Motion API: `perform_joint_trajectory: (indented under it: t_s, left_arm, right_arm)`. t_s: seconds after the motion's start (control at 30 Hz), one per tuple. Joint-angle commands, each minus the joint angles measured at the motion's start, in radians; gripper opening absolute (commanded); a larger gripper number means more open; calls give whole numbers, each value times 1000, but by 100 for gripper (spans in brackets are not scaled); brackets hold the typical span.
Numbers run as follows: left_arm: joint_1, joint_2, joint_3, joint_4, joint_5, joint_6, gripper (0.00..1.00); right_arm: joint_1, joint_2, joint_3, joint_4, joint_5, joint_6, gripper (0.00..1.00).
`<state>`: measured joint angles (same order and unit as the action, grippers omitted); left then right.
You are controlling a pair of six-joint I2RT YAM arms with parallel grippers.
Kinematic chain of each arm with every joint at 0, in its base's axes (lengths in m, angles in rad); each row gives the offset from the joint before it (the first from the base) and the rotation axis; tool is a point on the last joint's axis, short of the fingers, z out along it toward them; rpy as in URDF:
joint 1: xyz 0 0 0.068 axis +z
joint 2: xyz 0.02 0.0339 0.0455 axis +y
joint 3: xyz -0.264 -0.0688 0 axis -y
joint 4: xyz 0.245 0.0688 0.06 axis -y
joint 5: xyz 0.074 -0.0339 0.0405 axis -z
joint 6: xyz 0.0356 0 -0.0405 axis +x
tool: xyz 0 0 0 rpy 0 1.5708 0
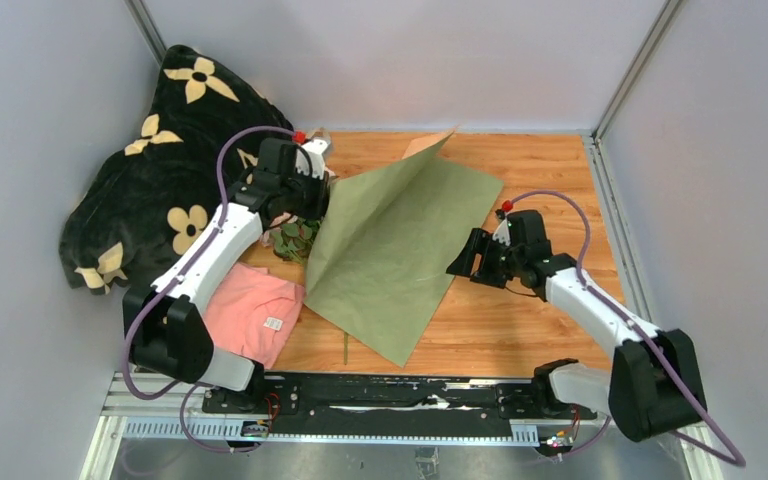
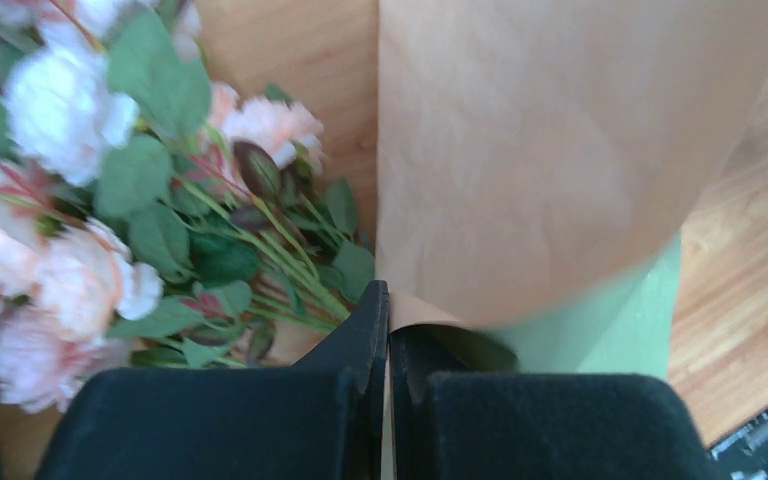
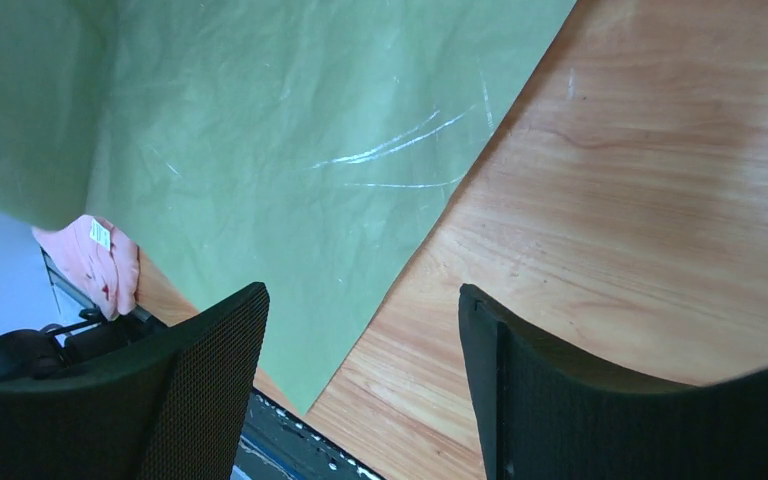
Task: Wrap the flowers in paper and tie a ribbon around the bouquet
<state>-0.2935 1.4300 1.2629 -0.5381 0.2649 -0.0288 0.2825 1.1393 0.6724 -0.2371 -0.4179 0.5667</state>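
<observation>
L gripper [image 2: 388, 330] jaws pinched shut on paper [image 1: 400, 250] edge, 10 o'clock of sheet. R gripper [image 3: 360, 295] jaws wide, empty. Risk: thin pinch slips and the sheet flops off flowers [image 2: 80, 230].

One paper sheet [image 1: 390, 250]; one bunch of flowers [image 2: 70, 270] — one pink cloth [image 1: 250, 310]; one black blanket [image 1: 150, 190]

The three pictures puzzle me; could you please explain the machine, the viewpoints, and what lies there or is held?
Two white robot arms stand at a wooden table's near edge. One picture looks down from behind them; the others come from wrist cameras. On the table: a large paper sheet, olive green one side, peach the other; a bunch of pink and cream roses; a pink cloth; a black flowered blanket. The left hand pinches the paper's edge; the right hand is open, empty.
</observation>
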Motion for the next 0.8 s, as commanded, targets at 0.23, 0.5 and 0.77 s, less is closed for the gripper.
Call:
perform_joint_trajectory:
  t_s: [0.23,0.5,0.77]
  left_arm:
    - [153,-48,-141,72,119,-47,0]
    - [220,-64,-158,69,61,40,0]
    - [225,-112,-196,85,41,87,0]
  right_arm:
    - [25,209,-57,182,104,47,71]
    - [-52,386,34,212,85,46,70]
    - [-36,410,-85,373,-30,191,65]
